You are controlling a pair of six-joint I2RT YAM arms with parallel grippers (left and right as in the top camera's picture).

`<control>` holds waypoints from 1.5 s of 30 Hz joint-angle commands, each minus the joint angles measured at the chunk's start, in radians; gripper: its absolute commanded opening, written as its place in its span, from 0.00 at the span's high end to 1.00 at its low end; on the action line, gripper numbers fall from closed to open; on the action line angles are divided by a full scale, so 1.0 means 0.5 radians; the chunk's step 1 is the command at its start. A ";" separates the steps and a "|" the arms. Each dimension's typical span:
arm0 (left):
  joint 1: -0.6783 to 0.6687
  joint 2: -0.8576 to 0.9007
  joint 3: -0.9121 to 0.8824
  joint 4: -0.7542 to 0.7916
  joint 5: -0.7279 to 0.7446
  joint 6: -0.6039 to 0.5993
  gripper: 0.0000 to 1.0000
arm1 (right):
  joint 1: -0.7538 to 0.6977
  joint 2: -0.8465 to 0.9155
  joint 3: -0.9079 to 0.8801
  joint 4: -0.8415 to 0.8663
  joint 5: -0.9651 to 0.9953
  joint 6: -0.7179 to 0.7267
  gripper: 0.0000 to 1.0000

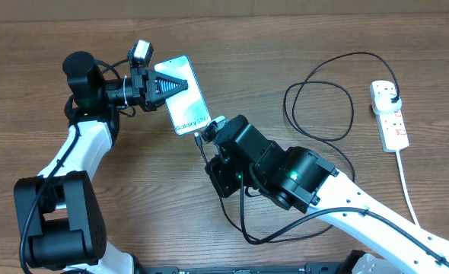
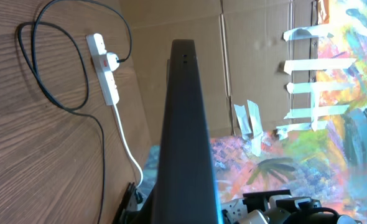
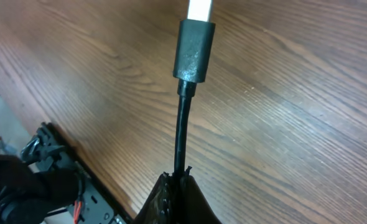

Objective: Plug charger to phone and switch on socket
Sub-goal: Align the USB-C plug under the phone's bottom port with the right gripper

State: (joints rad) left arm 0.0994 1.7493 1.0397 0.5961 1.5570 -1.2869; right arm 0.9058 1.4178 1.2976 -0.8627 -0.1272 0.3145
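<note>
The phone (image 1: 185, 97), light blue screen lit and "Galaxy" text at its near end, is held above the table by my left gripper (image 1: 170, 85), which is shut on its far half. In the left wrist view its dark edge (image 2: 185, 124) fills the centre. My right gripper (image 1: 209, 133) is shut on the charger cable (image 3: 182, 134) just behind the small connector (image 3: 195, 50), which points at the phone's near end; whether it is seated I cannot tell. The black cable (image 1: 320, 99) loops right to a white plug (image 1: 393, 99) in the white socket strip (image 1: 390, 114).
The strip's white cord (image 1: 407, 183) runs toward the table's near right edge. The strip also shows in the left wrist view (image 2: 104, 68) with the cable loop (image 2: 53, 68). Cardboard and painted sheets (image 2: 308, 93) stand behind the table.
</note>
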 commanded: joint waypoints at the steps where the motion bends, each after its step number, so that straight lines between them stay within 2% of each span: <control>1: -0.005 -0.007 0.045 0.008 0.046 0.017 0.96 | 0.004 0.010 0.029 0.020 0.131 0.006 0.96; 45: -0.032 -0.007 0.045 0.008 0.021 -0.104 0.96 | 0.004 0.050 0.029 0.075 0.043 0.006 0.96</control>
State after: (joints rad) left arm 0.0975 1.7493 1.0397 0.5953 1.5562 -1.3300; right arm 0.9058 1.4372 1.2976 -0.8379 -0.1009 0.3145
